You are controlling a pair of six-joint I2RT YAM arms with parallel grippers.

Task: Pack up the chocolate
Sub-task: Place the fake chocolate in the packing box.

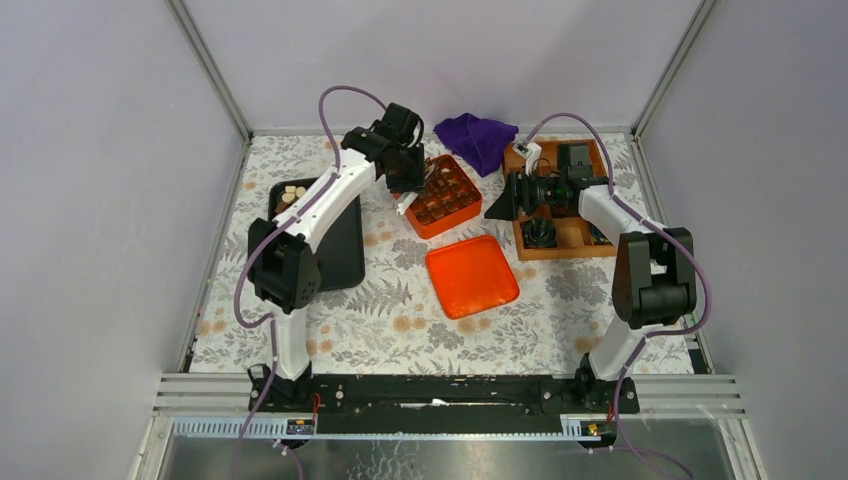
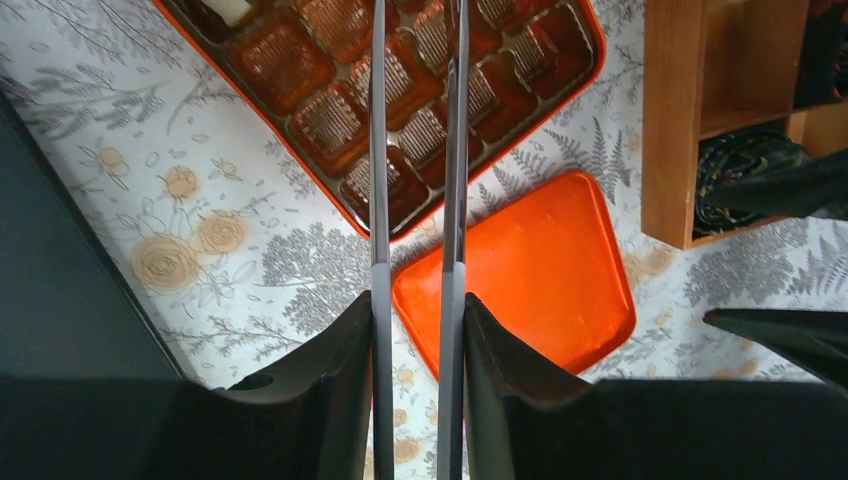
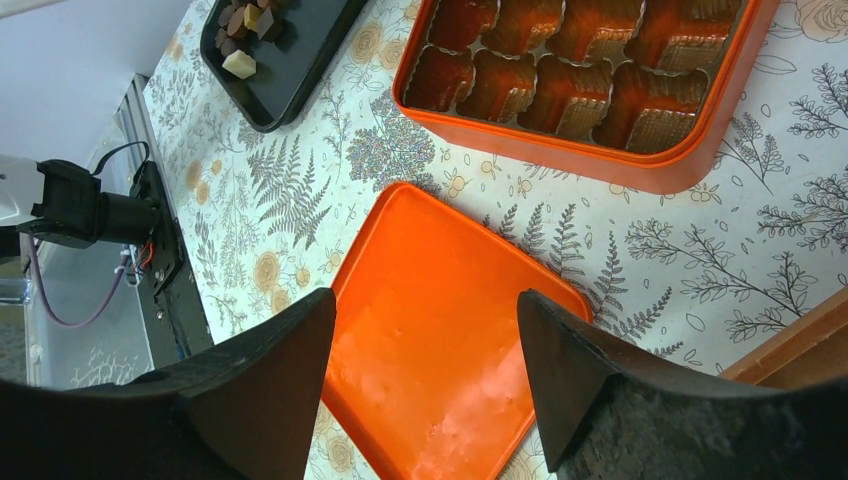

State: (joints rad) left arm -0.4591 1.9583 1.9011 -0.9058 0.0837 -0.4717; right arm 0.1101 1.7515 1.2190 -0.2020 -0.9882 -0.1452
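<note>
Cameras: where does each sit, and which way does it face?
Top external: above, behind the robot, looking down on the table; left arm and right arm show.
Left wrist: on the left arm, looking past the left hand at the orange box.
Right wrist: on the right arm, looking past the right hand at the orange lid.
All three share the orange box and lid.

gripper (image 3: pixel 425 305): spread, seemingly above lid (image 3: pixel 440 385) | box (image 3: pixel 560 160): beyond lid, apart | chocolate (image 3: pixel 240 63): on tray (image 3: pixel 300 60) (top left, partly cropped)
</note>
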